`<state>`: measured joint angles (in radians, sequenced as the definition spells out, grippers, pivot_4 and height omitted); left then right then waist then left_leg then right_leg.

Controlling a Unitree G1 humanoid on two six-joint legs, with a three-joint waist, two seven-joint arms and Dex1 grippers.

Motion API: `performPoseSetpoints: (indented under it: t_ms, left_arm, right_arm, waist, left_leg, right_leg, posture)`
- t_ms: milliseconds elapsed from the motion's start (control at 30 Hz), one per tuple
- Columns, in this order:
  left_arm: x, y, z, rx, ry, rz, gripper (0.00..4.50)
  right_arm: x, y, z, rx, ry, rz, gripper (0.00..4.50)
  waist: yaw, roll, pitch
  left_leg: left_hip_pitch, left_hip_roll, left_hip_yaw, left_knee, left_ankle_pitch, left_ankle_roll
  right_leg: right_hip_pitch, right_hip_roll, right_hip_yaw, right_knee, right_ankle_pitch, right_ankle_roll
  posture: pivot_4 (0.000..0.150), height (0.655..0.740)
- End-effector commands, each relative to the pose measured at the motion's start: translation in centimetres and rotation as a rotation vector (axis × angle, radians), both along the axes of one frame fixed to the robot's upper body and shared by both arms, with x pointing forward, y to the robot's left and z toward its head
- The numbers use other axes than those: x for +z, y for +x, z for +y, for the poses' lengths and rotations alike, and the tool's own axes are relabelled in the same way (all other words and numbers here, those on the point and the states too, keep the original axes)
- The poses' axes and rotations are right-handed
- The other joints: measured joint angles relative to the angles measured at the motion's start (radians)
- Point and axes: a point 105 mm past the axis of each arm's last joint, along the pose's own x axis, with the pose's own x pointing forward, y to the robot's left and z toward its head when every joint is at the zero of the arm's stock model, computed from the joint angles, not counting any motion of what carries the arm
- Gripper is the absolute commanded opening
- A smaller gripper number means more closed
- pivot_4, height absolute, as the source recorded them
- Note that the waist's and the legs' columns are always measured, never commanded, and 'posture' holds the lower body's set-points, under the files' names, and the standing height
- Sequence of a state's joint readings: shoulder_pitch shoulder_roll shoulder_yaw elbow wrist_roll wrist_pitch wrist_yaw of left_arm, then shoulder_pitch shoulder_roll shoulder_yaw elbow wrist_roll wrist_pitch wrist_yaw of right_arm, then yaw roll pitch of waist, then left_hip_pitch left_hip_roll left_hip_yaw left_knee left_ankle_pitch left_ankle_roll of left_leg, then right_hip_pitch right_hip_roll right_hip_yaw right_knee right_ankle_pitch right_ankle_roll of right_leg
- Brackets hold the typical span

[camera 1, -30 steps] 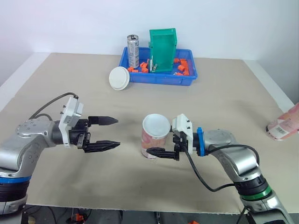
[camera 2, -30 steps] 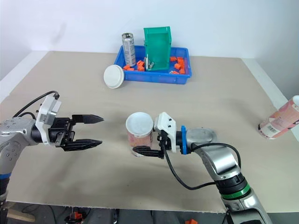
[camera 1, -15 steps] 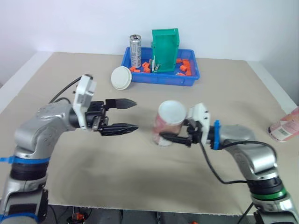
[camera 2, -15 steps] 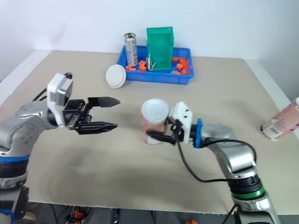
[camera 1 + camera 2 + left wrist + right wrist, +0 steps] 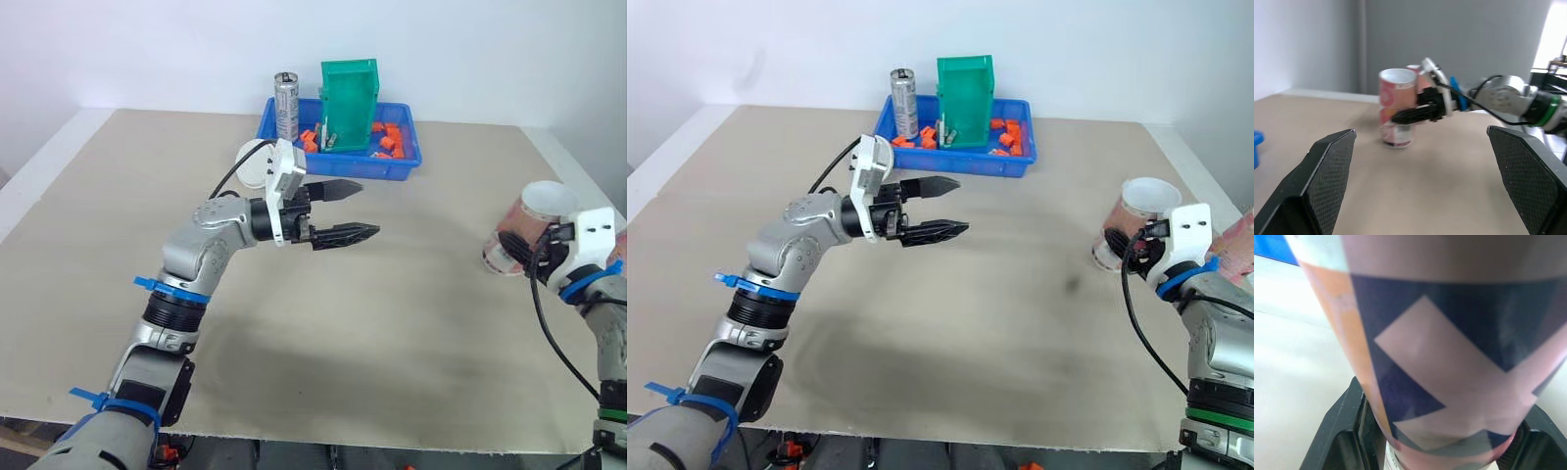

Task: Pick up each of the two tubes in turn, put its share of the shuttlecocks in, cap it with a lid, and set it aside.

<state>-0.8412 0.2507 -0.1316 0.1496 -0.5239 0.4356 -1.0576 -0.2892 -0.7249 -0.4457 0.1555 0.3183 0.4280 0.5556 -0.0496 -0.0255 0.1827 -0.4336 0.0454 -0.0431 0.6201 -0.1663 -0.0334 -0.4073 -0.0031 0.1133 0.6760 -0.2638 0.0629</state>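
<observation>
A pink patterned tube (image 5: 525, 227) with a white top leans a little at the table's right side. My right gripper (image 5: 530, 258) is shut on its lower half; in the right wrist view the tube (image 5: 1440, 357) sits between the black fingers (image 5: 1341, 431). A second pink tube (image 5: 1242, 240) stands at the far right edge, behind that wrist. My left gripper (image 5: 368, 208) hovers open and empty over the table's middle, in front of the tray. A white round lid (image 5: 252, 163) lies behind the left wrist. The left wrist view looks across at the held tube (image 5: 1397, 107).
A blue tray (image 5: 338, 159) at the back centre holds orange pieces, a green bin (image 5: 348, 93) and a metal can (image 5: 286, 106). Bare tan table (image 5: 411, 323) stretches between the two grippers and to the front.
My right gripper has carried the tube from the table's middle to the right side. The left arm has reached forward and right toward the tray, still open.
</observation>
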Motion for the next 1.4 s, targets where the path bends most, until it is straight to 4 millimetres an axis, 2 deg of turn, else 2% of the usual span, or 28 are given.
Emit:
performPoseSetpoints:
  t_ms: [33,200,267,300,333,367,633,800,900,1000,1133,1267,1400]
  left_arm:
    - [0.4,-0.6,-0.7,-0.027,0.012,-0.039,4.50]
    - [0.1,-1.0,-0.6,-0.039,0.020,-0.032,4.50]
    - [0.1,-1.0,-0.4,-0.033,0.020,-0.036,4.50]
    - [0.2,-0.9,-0.4,-0.030,0.020,-0.037,4.50]
    - [0.3,-0.9,-0.3,-0.027,0.018,-0.037,4.50]
    - [0.4,-0.8,-0.2,-0.025,0.016,-0.037,4.50]
    - [0.6,-0.4,0.8,0.003,0.009,-0.027,4.50]
    - [0.7,0.2,2.5,0.060,0.018,0.000,4.50]
    - [-0.1,-0.4,3.8,0.063,0.053,-0.006,4.50]
    - [-2.3,-0.7,6.2,0.118,0.140,0.023,4.50]
    - [-4.1,-0.9,9.0,0.207,0.164,0.078,4.50]
    - [-6.7,-0.5,12.6,0.385,0.178,0.160,4.50]
    - [-8.3,-0.9,14.6,0.464,0.159,0.213,4.50]
  right_arm:
    - [-0.6,0.0,-1.1,-0.034,-0.008,-0.016,2.66]
    - [-3.7,-0.2,-1.5,-0.032,0.057,0.077,2.66]
    - [-5.1,-0.4,-1.5,-0.019,0.137,0.131,3.33]
    - [-5.4,-0.5,-1.4,-0.011,0.165,0.144,3.52]
    - [-5.5,-0.6,-1.1,0.011,0.160,0.155,4.12]
    - [-5.7,-0.7,-0.8,0.027,0.156,0.168,4.45]
    - [-5.6,-1.5,-1.8,0.013,0.079,0.226,4.45]
    - [-5.5,-3.9,-1.3,0.122,-0.005,0.334,4.45]
    - [-5.2,-5.6,-1.1,0.179,-0.058,0.376,4.45]
    - [-3.3,-7.1,0.9,0.289,-0.073,0.335,4.45]
    - [-1.4,-7.5,4.3,0.403,-0.072,0.251,4.45]
    - [-0.8,-7.3,9.5,0.553,-0.052,0.172,4.45]
    - [-1.0,-7.2,12.3,0.645,-0.023,0.149,4.45]
  waist:
    - [0.001,0.000,0.000]
    - [0.001,0.000,0.000]
    - [0.001,0.000,0.000]
    - [0.001,-0.001,0.000]
    - [0.000,-0.002,0.000]
    - [0.000,0.000,0.000]
    - [-0.001,0.003,-0.001]
    - [0.003,0.003,-0.001]
    - [0.002,0.003,-0.001]
    - [0.001,0.003,-0.001]
    - [-0.005,0.004,-0.001]
    - [-0.005,0.002,0.000]
    - [0.001,0.002,0.000]
  left_leg:
    - [0.000,0.000,0.000,0.000,0.000,0.000]
    - [0.001,0.000,0.000,0.002,0.000,0.000]
    - [0.002,0.000,0.000,0.003,0.000,0.000]
    - [0.003,0.000,0.000,0.004,0.001,0.000]
    - [0.005,0.000,0.000,0.004,0.001,0.000]
    - [0.005,0.000,-0.001,0.004,0.001,0.001]
    - [0.005,0.000,0.000,0.003,0.002,0.001]
    - [0.005,-0.001,0.000,0.002,0.002,0.001]
    - [0.005,-0.001,0.000,0.001,0.001,0.001]
    - [0.005,-0.001,0.000,-0.001,0.001,0.001]
    - [0.005,0.000,0.000,-0.002,0.001,0.000]
    - [0.006,0.001,0.000,0.000,0.001,0.000]
    - [0.005,0.001,0.001,0.001,0.002,0.000]
  right_leg:
    - [0.000,0.000,0.000,0.000,0.000,0.001]
    - [0.003,0.000,0.000,0.000,0.001,0.003]
    - [0.004,0.000,0.000,0.000,0.002,0.003]
    - [0.006,0.000,0.000,0.000,0.002,0.003]
    - [0.008,0.000,0.000,-0.001,0.003,0.003]
    - [0.008,0.000,0.000,-0.001,0.003,0.003]
    - [0.007,0.000,0.001,-0.001,0.003,0.003]
    - [0.007,0.000,0.001,-0.001,0.002,0.004]
    - [0.007,0.000,0.001,-0.001,0.001,0.004]
    - [0.006,0.000,0.001,-0.001,-0.001,0.003]
    - [0.005,0.000,0.000,-0.001,-0.001,0.002]
    - [0.005,0.000,0.000,-0.001,-0.001,-0.003]
    - [0.005,-0.001,0.000,-0.001,0.000,-0.003]
  posture:
    - [0.150,0.7362]
    - [0.150,0.7362]
    - [0.150,0.7362]
    - [0.150,0.7362]
    - [0.150,0.7362]
    - [0.150,0.7362]
    - [0.150,0.7362]
    - [0.150,0.7362]
    - [0.150,0.7362]
    - [0.150,0.7362]
    - [0.150,0.7362]
    - [0.150,0.7362]
    - [0.150,0.7362]
